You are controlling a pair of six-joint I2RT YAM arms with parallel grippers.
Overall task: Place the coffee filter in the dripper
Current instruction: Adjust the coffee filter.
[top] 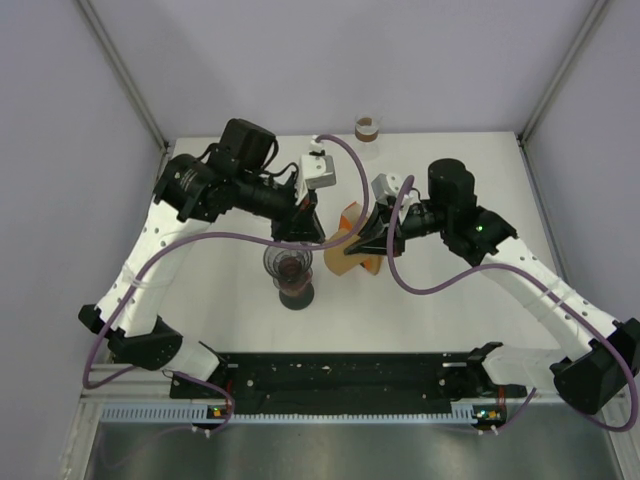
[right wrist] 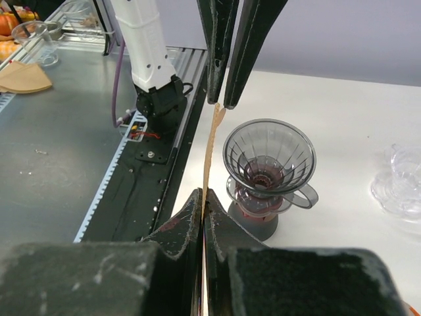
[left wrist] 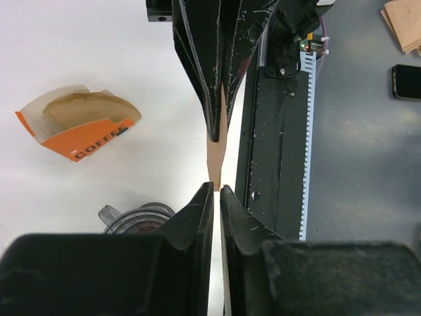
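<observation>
Your left gripper (left wrist: 216, 189): jaws parted narrowly, coffee filter (left wrist: 216, 158) edge at fingertips. Coffee filter spans edge-on between both grippers, in air, just beside dripper (right wrist: 268, 155). Your right gripper (right wrist: 202, 196): jaws pinched tight on coffee filter.

The white table (top: 480, 300) carried the clear dripper (top: 290, 268), upright on its dark base near the middle; an orange box of filters (top: 350, 250) lay just to its right; a small cup (top: 369, 127) stood well apart at the far edge.
</observation>
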